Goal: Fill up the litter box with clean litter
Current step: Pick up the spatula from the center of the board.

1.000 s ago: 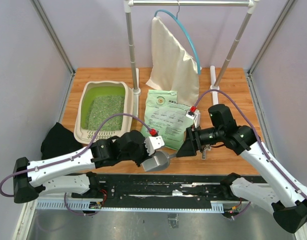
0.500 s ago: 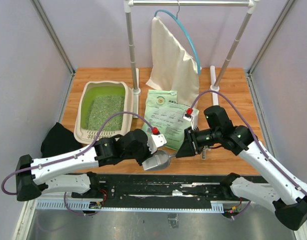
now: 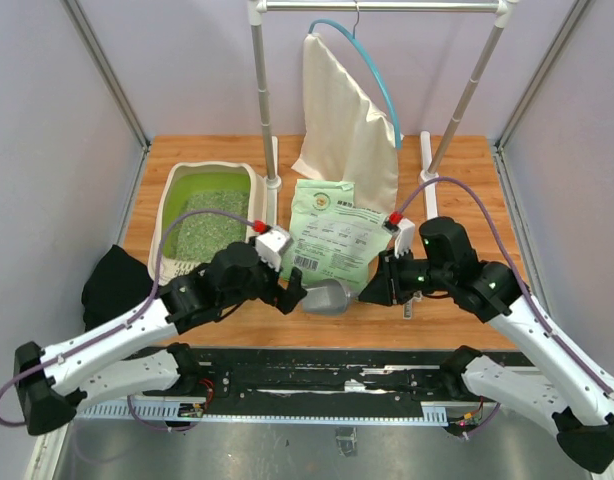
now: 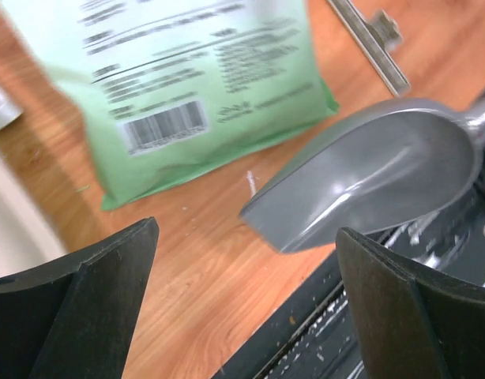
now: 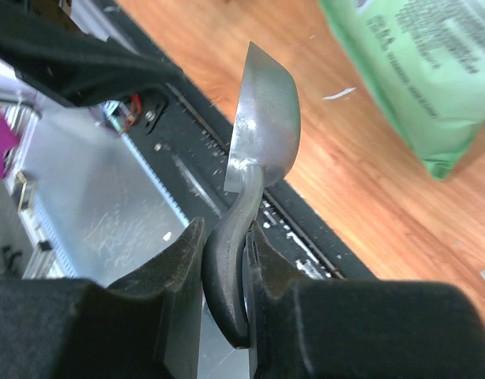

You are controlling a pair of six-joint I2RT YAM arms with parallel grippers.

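Note:
The beige litter box [image 3: 159, 243] with its lime-green inside stands at the back left, and clean litter [image 3: 203, 230] covers its floor. A grey metal scoop [image 3: 327, 297] hangs low over the table's near edge, bowl pointing left. My right gripper [image 3: 373, 289] is shut on the scoop's dark handle [image 5: 231, 276], and the bowl [image 5: 266, 118] sticks out ahead of the fingers. Just left of the bowl, my left gripper [image 3: 292, 293] is open with nothing between its fingers [image 4: 77, 308]. In the left wrist view the scoop [image 4: 369, 178] lies ahead and apart.
A flat green printed bag [image 3: 332, 238] lies between the box and the right arm. A cream cloth bag [image 3: 342, 120] hangs from the rack at the back, above the rack's feet [image 3: 273, 180]. Black cloth [image 3: 112, 282] lies at the left edge. A black rail [image 3: 317, 375] runs along the front.
My left gripper has opened, let go of the scoop and moved slightly toward the back. The right gripper has closed on the handle and now holds the scoop alone.

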